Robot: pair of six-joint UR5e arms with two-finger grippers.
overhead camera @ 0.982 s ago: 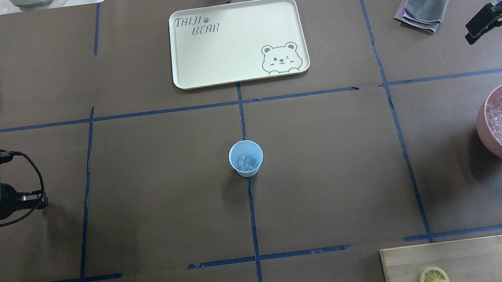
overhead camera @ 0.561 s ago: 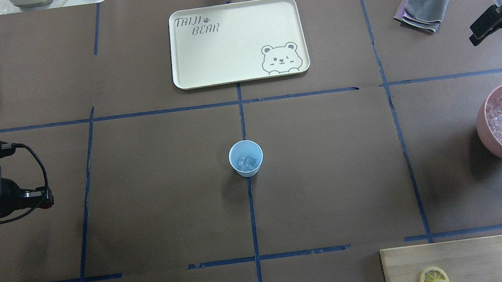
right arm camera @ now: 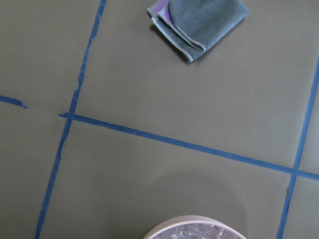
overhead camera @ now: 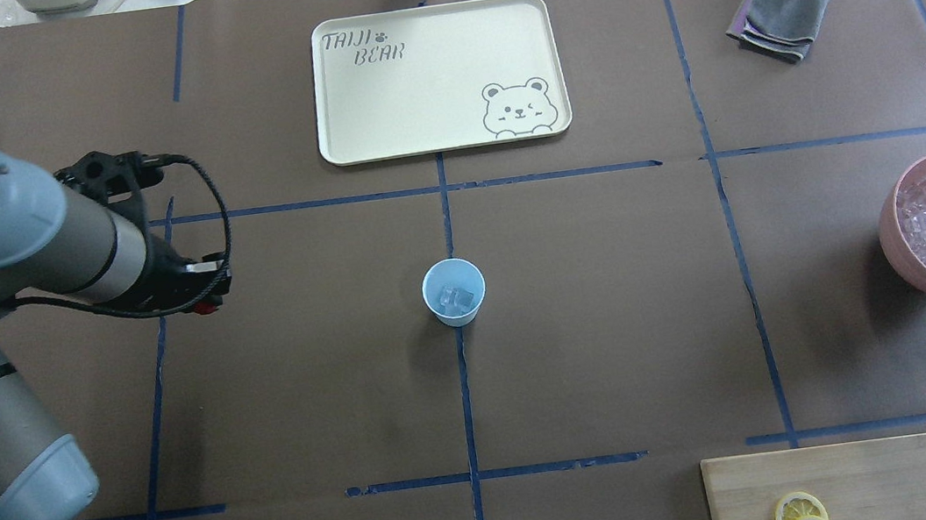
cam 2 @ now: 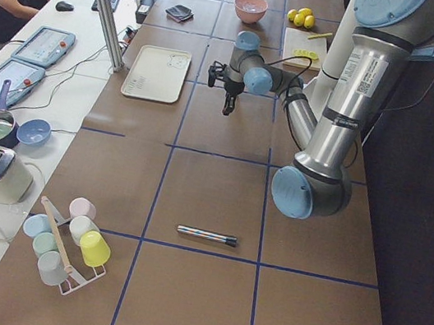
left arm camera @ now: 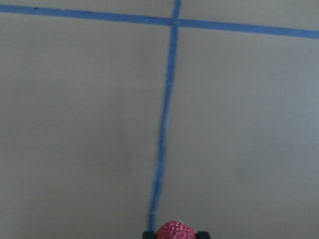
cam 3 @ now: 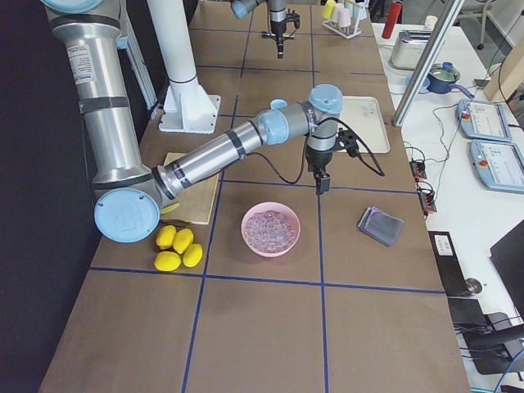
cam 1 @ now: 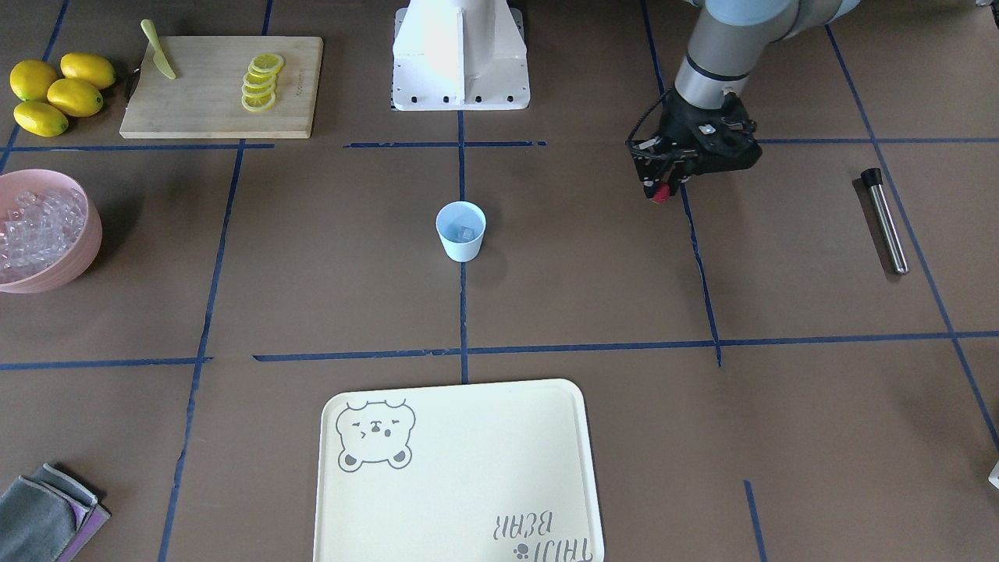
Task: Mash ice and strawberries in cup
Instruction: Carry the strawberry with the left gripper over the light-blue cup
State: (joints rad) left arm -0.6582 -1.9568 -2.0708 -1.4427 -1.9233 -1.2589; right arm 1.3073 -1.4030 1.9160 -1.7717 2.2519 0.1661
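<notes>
Pictured: the robot's left gripper (overhead camera: 210,302) hangs fingers-down above the brown paper-covered table (overhead camera: 612,321), its jaws drawn in to a narrow gap around a small dark-red strawberry piece (left arm camera: 175,232). The wrist view shows the piece pinched between the two black fingertips, directly over a strip of blue tape (left arm camera: 167,124). The light-blue cup (overhead camera: 454,292) stands upright at the middle of the table on the centre tape line, well apart from that gripper. A few clear ice cubes (overhead camera: 457,299) lie in the bottom of the cup. On the robot's right, the right gripper (cam 3: 321,183) points down over the table between a pink bowl (overhead camera: 898,242) heaped with more clear cubes and a folded grey cloth (overhead camera: 778,15). Only one dark end of it reaches into the overhead view, too little to tell whether it is open or closed. A cream tray (overhead camera: 319,92) printed with a bear lies beyond the cup, on the side away from the robot. Near the robot's base a wooden cutting board (cam 1: 203,101) carries lemon slices (cam 1: 261,82) and a yellow-green knife (cam 1: 158,51), with whole lemons (cam 1: 55,90) just beside it. A steel muddler (cam 1: 886,222) lies flat on the table at the robot's left, apart from the rest.
</notes>
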